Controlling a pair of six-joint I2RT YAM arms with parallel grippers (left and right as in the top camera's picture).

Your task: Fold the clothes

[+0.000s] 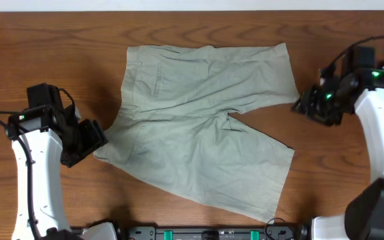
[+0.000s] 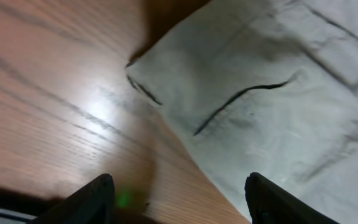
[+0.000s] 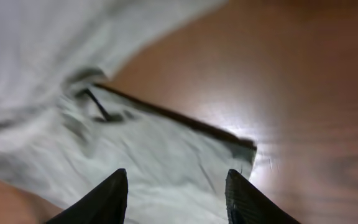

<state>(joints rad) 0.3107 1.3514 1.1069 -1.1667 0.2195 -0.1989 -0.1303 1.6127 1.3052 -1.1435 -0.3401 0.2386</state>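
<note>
The shorts (image 1: 199,127) lie spread flat at the middle of the bench (image 1: 59,40), with the waistband toward the left arm and both legs toward the right. Left gripper (image 1: 93,141): jaws wide, empty, at the waistband corner. Right gripper (image 1: 303,103): jaws wide over the far leg's hem corner. The wrist view is blurred, but no cloth appears pinched.

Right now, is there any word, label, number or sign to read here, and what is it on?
None can be read.
The shorts show no label or print.
The table shows only wood grain.
The green spots on the arms are lights, not signs.
</note>
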